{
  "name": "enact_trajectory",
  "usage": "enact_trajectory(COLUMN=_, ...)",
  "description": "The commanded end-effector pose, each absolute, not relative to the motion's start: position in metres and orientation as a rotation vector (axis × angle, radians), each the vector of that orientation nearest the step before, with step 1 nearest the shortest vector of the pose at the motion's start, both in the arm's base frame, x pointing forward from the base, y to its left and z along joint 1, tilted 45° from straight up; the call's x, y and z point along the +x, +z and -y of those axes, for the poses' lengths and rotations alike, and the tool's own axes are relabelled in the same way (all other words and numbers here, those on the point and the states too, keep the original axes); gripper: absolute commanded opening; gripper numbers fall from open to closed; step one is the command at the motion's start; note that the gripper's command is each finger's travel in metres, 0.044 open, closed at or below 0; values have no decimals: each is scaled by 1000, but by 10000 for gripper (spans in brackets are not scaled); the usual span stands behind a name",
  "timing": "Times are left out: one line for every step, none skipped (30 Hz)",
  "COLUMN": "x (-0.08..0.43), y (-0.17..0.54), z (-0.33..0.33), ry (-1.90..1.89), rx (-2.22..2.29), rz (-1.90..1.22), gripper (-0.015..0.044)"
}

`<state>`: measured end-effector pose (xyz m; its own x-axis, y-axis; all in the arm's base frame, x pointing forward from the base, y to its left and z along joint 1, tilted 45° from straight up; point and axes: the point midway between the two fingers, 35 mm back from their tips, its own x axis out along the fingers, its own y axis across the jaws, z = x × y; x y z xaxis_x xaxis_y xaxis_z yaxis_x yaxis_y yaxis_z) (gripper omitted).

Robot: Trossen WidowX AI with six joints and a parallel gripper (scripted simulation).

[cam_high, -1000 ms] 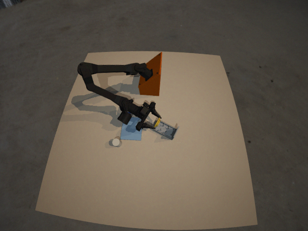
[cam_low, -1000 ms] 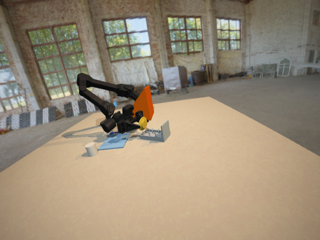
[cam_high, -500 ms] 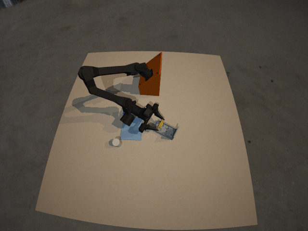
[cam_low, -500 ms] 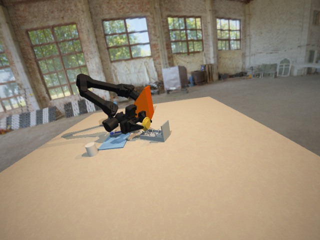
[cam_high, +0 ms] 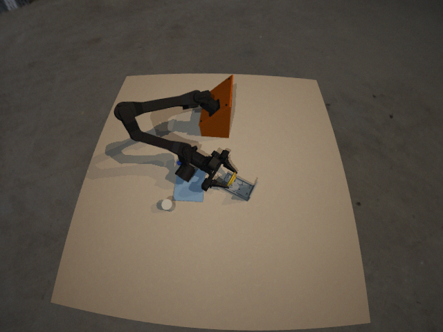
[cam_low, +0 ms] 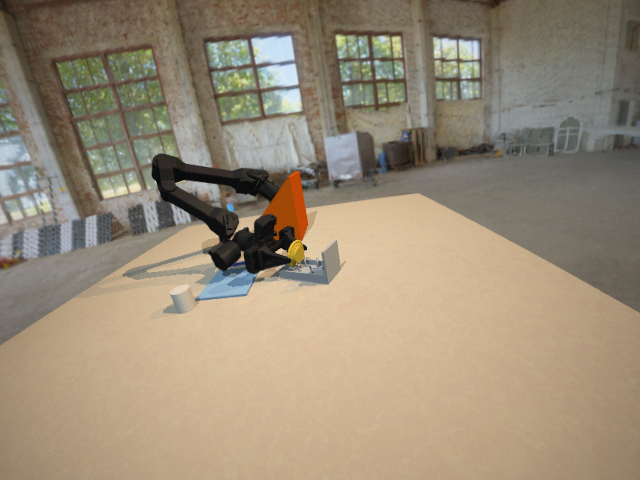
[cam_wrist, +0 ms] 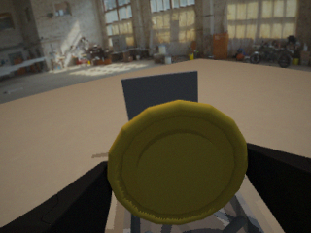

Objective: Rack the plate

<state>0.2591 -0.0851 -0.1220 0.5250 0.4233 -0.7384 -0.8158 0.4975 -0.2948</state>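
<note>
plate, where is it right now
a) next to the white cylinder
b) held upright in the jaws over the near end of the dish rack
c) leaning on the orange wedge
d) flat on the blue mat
b: the yellow plate stands on edge between the jaws, with the dish rack and its rails just below and behind it, well off the blue mat.
</note>
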Motion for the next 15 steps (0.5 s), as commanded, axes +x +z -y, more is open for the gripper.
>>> enact_trajectory(x=259, y=-122, z=84, ry=817, rx=-689, rz=-649, gripper=0)
enact_trajectory(x=259, y=-122, z=84, ry=817, rx=-689, rz=-649, gripper=0)
enact_trajectory(x=259, y=-122, z=84, ry=817, rx=-689, rz=-649, gripper=0)
enact_trajectory(x=259, y=-122, z=84, ry=817, rx=-689, rz=-649, gripper=0)
enact_trajectory(x=259, y=-122, z=84, ry=817, rx=-691, rz=-647, gripper=26)
enact_trajectory(x=259, y=-122, z=85, ry=817, rx=-694, rz=-646, gripper=52)
enact_trajectory(x=259, y=-122, z=85, ry=817, rx=-694, rz=-646, gripper=79)
enact_trajectory(x=259, y=-122, z=85, ry=817, rx=-694, rz=-646, gripper=105)
enact_trajectory(x=259, y=-122, z=85, ry=817, rx=-694, rz=-646, gripper=131)
enact_trajectory(x=259, y=-122, z=85, ry=817, rx=-694, rz=-646, gripper=157)
enact_trajectory(x=259, y=-122, z=85, ry=817, rx=-694, rz=-646, gripper=184)
enact_trajectory(x=259, y=-122, z=85, ry=817, rx=-694, rz=-646, gripper=210)
enact_trajectory(x=259, y=-122, z=85, ry=817, rx=-694, rz=-646, gripper=236)
enact_trajectory(x=259, y=-122, z=85, ry=817, rx=-694, rz=-646, gripper=263)
enact_trajectory(x=259, y=-122, z=85, ry=817, rx=-694, rz=-646, gripper=289)
